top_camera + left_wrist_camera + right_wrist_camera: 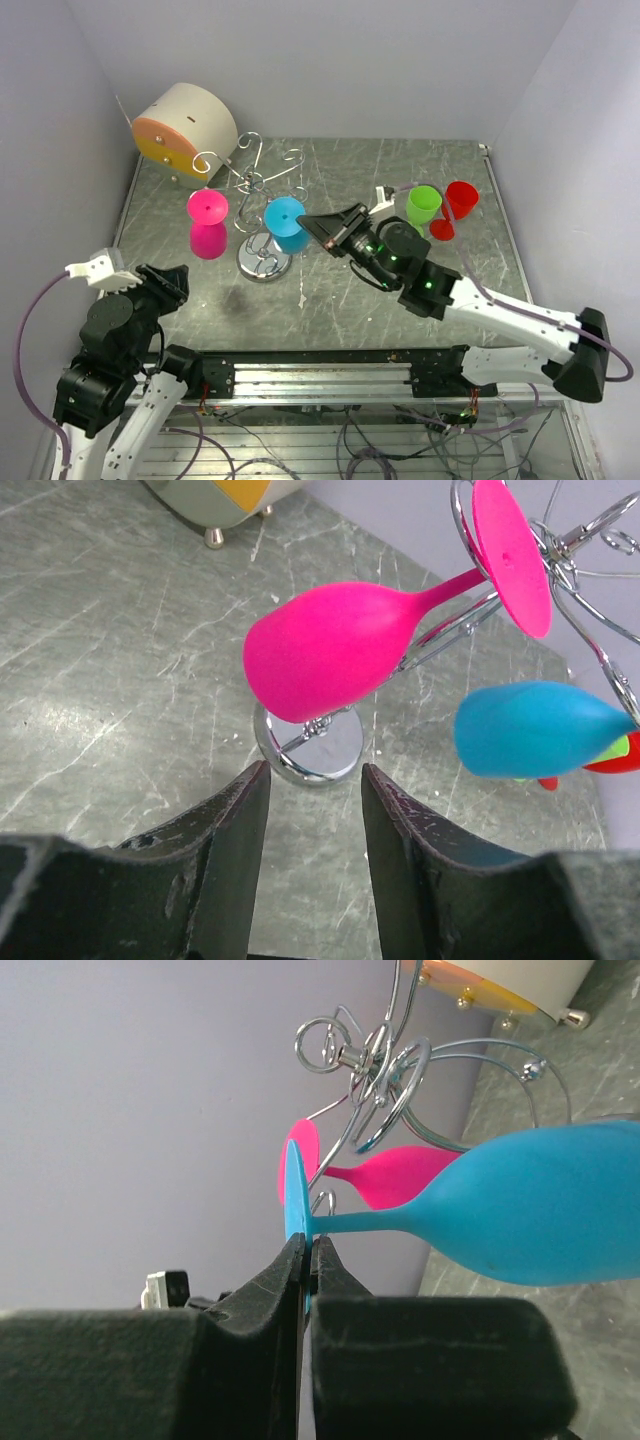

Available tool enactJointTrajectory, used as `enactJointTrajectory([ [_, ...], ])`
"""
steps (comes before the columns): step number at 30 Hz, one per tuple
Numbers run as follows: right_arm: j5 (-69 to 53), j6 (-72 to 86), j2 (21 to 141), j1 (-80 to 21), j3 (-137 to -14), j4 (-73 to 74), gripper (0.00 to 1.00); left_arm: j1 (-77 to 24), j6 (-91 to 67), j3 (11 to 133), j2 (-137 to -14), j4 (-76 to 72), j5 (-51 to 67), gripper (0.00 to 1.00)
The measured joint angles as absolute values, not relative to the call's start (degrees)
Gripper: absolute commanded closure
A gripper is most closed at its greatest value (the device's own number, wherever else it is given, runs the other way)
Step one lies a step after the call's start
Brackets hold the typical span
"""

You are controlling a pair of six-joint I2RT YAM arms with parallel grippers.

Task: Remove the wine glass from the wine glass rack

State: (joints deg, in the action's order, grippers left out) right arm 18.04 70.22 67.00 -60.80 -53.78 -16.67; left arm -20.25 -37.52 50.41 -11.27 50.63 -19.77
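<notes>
The silver wire wine glass rack (262, 263) stands mid-table on a round shiny base (310, 752). A pink wine glass (208, 225) hangs bowl-down from its left arm. A blue wine glass (287, 223) hangs bowl-down at the rack's right side. My right gripper (308, 1250) is shut on the rim of the blue glass's foot (295, 1185), which sits by a wire hook (325, 1202). Whether the foot still rests on that hook I cannot tell. My left gripper (315, 780) is open and empty, high above the table, left of the rack base.
A beige cylinder with an orange face (185, 130) lies at the back left, close to the rack's arms. A green glass (423, 205) and a red glass (458, 205) sit on the table at the right, beyond my right arm. Walls close in left, back and right.
</notes>
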Motion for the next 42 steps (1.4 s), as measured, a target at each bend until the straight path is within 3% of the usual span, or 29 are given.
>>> enactJointTrajectory([
  [7, 17.6, 62.3, 57.5, -60.8, -55.5, -2.7, 1.00, -20.3, -39.4, 59.3, -17.4, 53.3, -14.2, 0.46],
  [14, 16.9, 35.8, 59.7, -60.8, -77.1, 17.4, 1.00, -20.4, -44.6, 73.5, -24.3, 53.4, -3.7, 0.42],
  [20, 14.4, 11.0, 67.7, -61.5, -91.0, 25.0, 1.00, -20.4, -52.1, 76.5, -30.1, 52.2, 6.0, 0.41],
  [26, 16.1, -15.7, 69.5, -72.6, -83.0, 21.9, 1.00, -20.4, -61.6, 74.7, -31.9, 48.2, 13.5, 0.41],
  [36, 25.8, -37.3, 68.9, -88.0, -77.6, 12.0, 1.00, -20.4, -78.7, 67.4, -28.8, 43.0, 21.6, 0.41],
  [42, 32.3, -46.1, 68.9, -92.3, -72.1, 3.3, 1.00, -20.4, -83.3, 66.5, -28.7, 42.3, 24.6, 0.41],
])
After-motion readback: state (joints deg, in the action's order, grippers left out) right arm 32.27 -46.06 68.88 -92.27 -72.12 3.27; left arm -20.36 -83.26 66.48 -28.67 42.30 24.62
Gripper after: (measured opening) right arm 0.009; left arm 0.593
